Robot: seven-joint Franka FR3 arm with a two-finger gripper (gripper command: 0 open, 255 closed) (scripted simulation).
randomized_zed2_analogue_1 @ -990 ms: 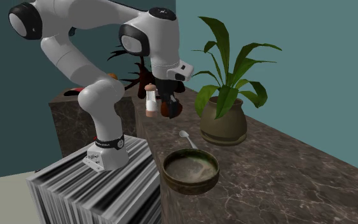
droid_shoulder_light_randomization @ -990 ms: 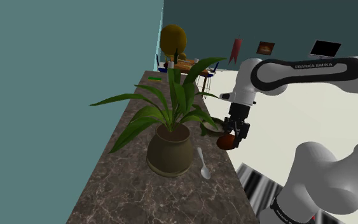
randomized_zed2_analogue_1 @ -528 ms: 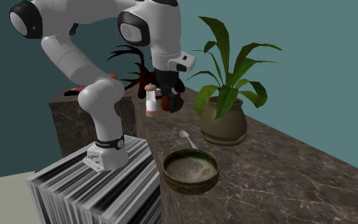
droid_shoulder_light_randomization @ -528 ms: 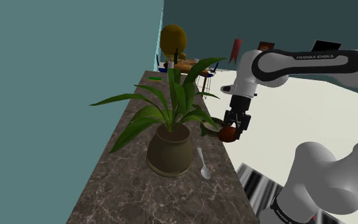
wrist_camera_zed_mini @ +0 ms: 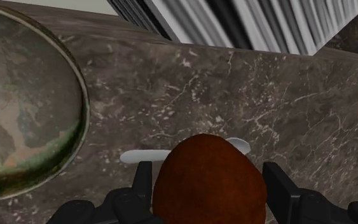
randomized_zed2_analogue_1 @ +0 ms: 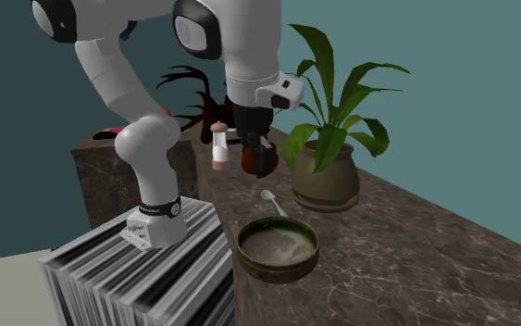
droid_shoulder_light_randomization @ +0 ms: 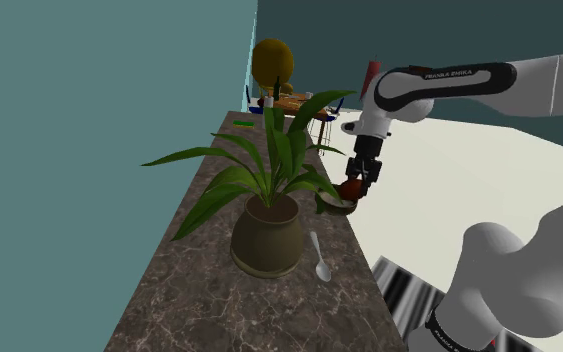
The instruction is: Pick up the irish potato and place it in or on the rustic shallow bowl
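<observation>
My gripper [droid_shoulder_light_randomization: 356, 186] is shut on a reddish-brown potato [droid_shoulder_light_randomization: 349, 191], held in the air above the marble counter [droid_shoulder_light_randomization: 219, 300]. In the second exterior view the gripper [randomized_zed2_analogue_1: 257, 160] and potato [randomized_zed2_analogue_1: 248, 163] hang over the white spoon [randomized_zed2_analogue_1: 269, 197], behind the shallow greenish-brown bowl [randomized_zed2_analogue_1: 278, 248]. The wrist view has the potato [wrist_camera_zed_mini: 209, 181] clasped between both black fingers [wrist_camera_zed_mini: 144, 181]. There the spoon [wrist_camera_zed_mini: 139, 156] lies just under the potato, and the bowl [wrist_camera_zed_mini: 25, 108] sits apart to one side. In the shoulder view, plant leaves partly hide the bowl [droid_shoulder_light_randomization: 334, 205].
A potted plant [droid_shoulder_light_randomization: 266, 235] with long green leaves stands on the counter close to the spoon [droid_shoulder_light_randomization: 319, 260]. A small shaker [randomized_zed2_analogue_1: 218, 146] stands further back. The striped stand [randomized_zed2_analogue_1: 129, 273] adjoins the counter's edge. A teal wall [droid_shoulder_light_randomization: 69, 150] runs along the counter's far side.
The arm has carried the held potato along the counter toward the bowl, away from the stand. The grip has stayed the same.
</observation>
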